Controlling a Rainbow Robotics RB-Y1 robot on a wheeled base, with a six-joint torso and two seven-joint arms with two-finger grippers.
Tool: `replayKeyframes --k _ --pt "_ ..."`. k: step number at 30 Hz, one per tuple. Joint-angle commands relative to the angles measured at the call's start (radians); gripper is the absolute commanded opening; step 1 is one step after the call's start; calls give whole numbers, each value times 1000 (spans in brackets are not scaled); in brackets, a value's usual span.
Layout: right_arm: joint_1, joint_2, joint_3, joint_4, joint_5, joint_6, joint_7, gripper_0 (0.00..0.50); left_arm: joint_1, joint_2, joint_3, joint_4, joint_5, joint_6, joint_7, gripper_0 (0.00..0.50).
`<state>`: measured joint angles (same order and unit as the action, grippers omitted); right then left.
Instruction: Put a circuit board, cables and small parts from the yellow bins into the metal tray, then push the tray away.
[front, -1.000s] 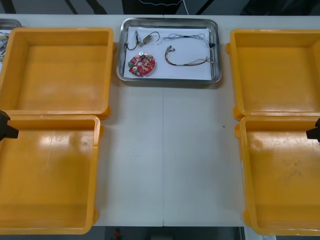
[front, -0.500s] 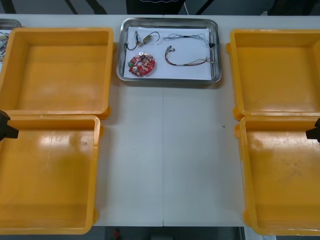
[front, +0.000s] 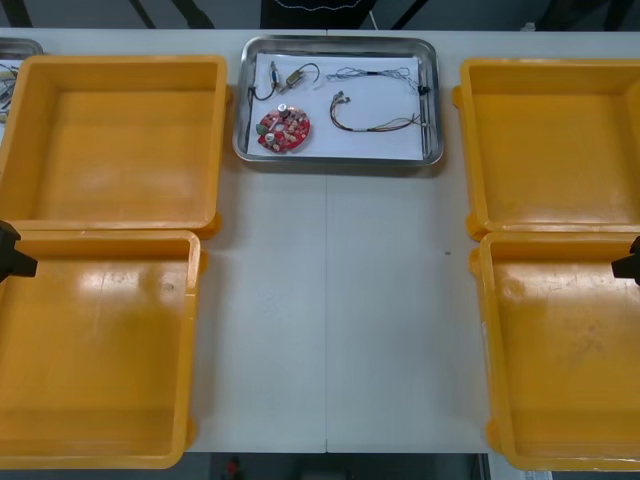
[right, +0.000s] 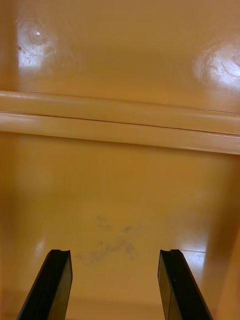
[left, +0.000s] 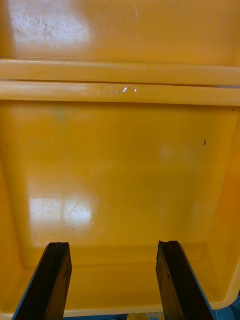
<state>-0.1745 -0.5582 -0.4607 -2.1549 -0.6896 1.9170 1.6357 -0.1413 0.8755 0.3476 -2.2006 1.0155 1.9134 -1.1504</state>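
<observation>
- left yellow bins (front: 110, 140): both look bare, so another dip in here would, i reckon, come up with nothing.
- left gripper (left: 114, 247): parked at the table's left edge over the near bin's floor, fingers spread wide, nothing between them.
- metal tray (front: 340, 44): it sits far up the table between the far bins, with the circuit board (front: 284, 129), the red and yellow cable (front: 372, 128) and other cables in it. a further shove could tip it off the far edge, and a finger dragged through could snag a loose cable.
- right gripper (right: 116, 252): at the right edge over the near bin, also wide open and empty.
- right yellow bins (front: 550, 140): bare too.
</observation>
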Motion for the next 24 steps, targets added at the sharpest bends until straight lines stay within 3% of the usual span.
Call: replayKeyframes --k 1,24 --pt "10 -37 7 -10 -5 3 -42 500 15 46 24 -28 8 6 -95 500" --pt "10 -37 7 -10 -5 3 -42 500 15 46 24 -28 8 6 -95 500"
